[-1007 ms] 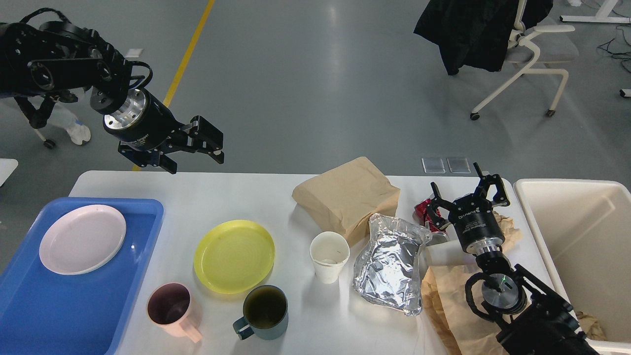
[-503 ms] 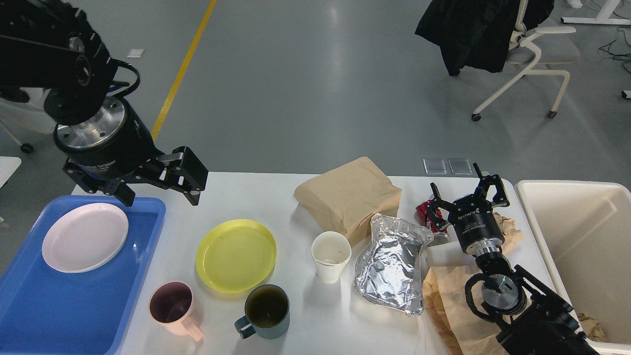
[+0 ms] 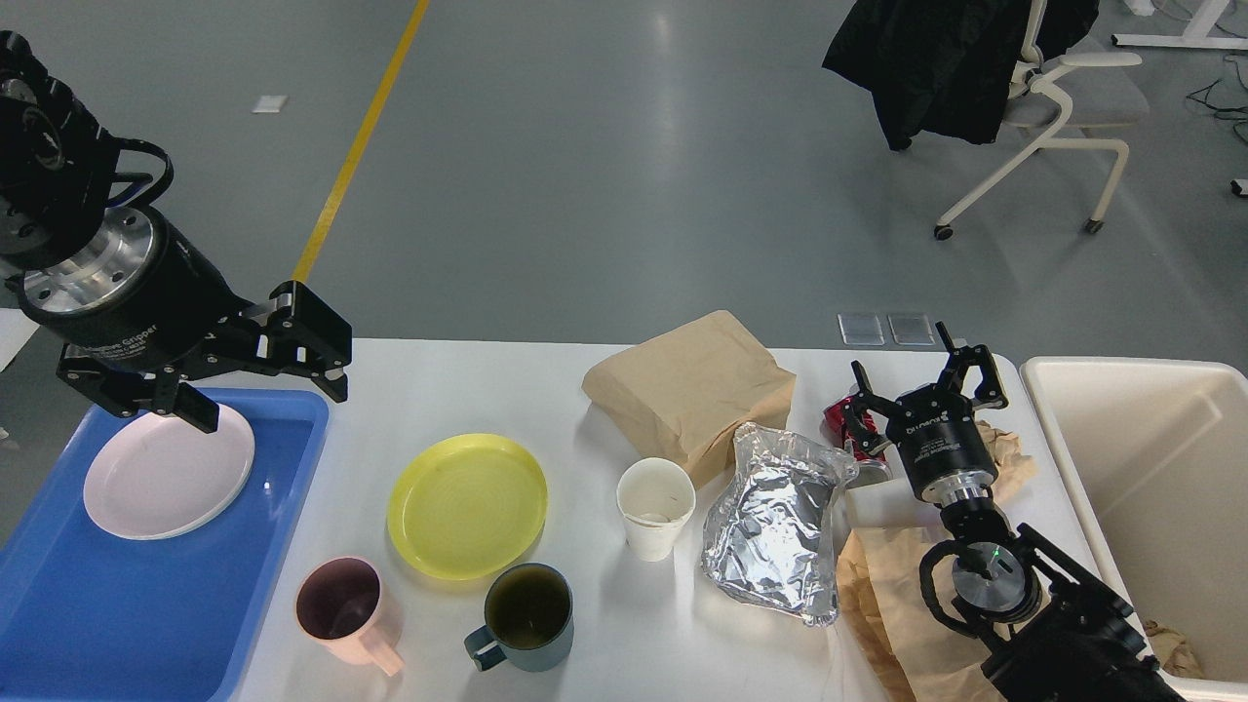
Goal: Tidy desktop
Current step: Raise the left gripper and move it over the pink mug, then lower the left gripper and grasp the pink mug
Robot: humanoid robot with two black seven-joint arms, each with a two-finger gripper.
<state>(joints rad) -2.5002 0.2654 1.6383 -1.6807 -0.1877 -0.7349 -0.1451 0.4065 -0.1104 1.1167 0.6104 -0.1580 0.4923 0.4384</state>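
Observation:
The white desktop (image 3: 468, 390) carries a yellow plate (image 3: 468, 505), a pink mug (image 3: 341, 604), a dark teal mug (image 3: 526, 614), a white paper cup (image 3: 653, 507), a crumpled foil bag (image 3: 780, 531) and a brown paper bag (image 3: 687, 390). My left gripper (image 3: 273, 400) hangs open and empty above the far right corner of the blue tray (image 3: 146, 604), over the edge of the pink plate (image 3: 168, 471). My right gripper (image 3: 921, 380) stands open, fingers pointing away, with a crushed red can (image 3: 840, 421) just beside its left finger.
A cream-white bin (image 3: 1150, 468) stands off the table's right end with a paper scrap inside. Crumpled brown paper (image 3: 897, 604) lies under my right arm. An office chair (image 3: 1053, 117) with a black jacket stands on the floor beyond.
My left arm has swung left and slightly up, from above the table's far edge to over the blue tray, still open. The right arm has not moved.

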